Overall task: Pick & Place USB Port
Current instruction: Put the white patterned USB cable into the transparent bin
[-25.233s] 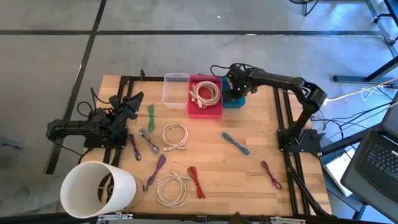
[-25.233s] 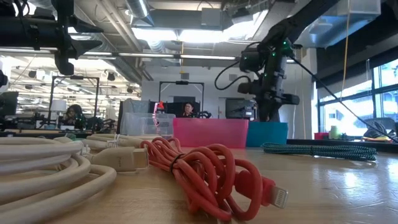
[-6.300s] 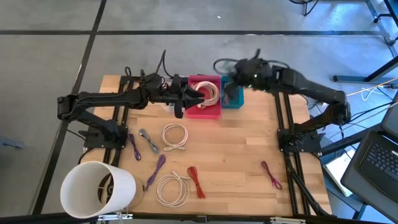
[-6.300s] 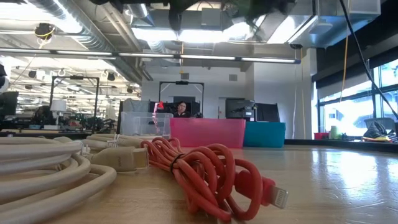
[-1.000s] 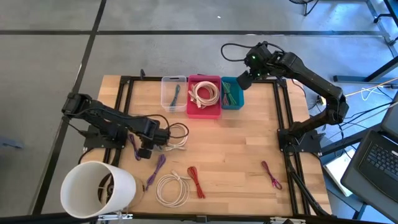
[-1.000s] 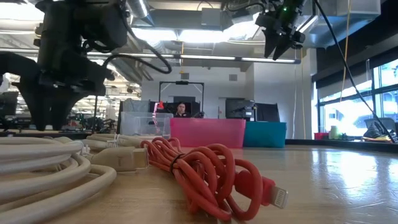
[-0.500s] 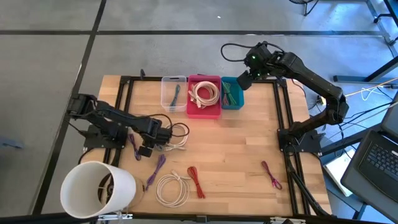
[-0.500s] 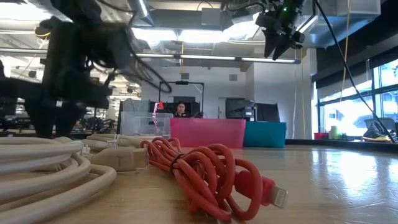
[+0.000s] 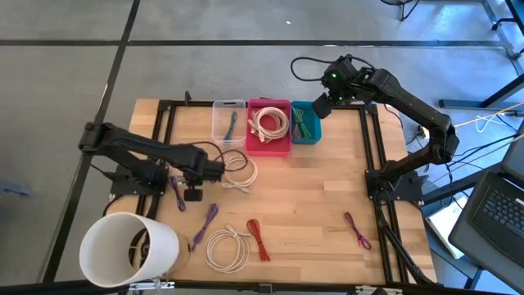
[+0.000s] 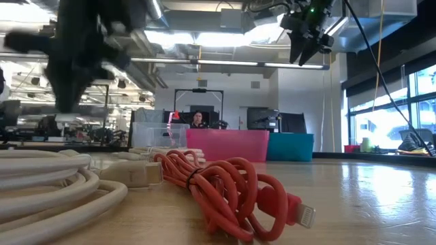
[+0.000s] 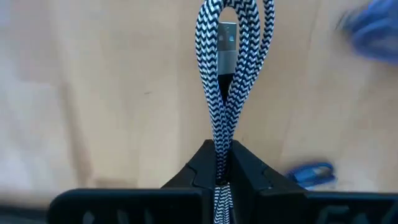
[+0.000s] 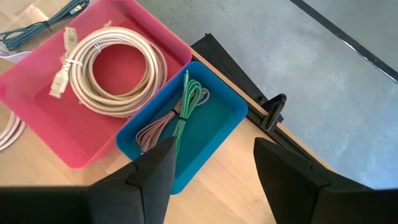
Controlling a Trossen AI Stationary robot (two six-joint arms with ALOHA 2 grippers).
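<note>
left wrist view puts the matter plainly: our left gripper (image 11: 222,177) has its fingers pressed together on a black-and-white braided cable (image 11: 222,81), the bundle folded into a loop that stands out straight ahead of the fingertips, with a silver usb plug (image 11: 227,38) showing inside the far end of the loop. wood of the table (image 11: 99,93) lies beyond it, blurred, so we judge the cable is just lifted clear, though we cannot tell for sure from this view.

from the high view, the left gripper (image 9: 196,176) sits over the left-centre of the table, a white coiled cable (image 9: 237,172) just beside it on its inner side. the clear bin (image 9: 228,122), pink bin (image 9: 268,127) and blue bin (image 9: 304,123) stand in a row well ahead of it, toward the far edge. our right gripper (image 12: 211,163) hangs above the blue bin with its fingers spread and nothing between them; a green cable (image 12: 186,106) lies in that bin directly below.

we judge the pick is done and the carry is the step in hand. next we need to raise the cable high enough to clear the white coil, swing it forward to a bin, most likely the clear one where a similar braided cable (image 9: 232,124) already lies, and part the fingers only once the loop is over its walls.
</note>
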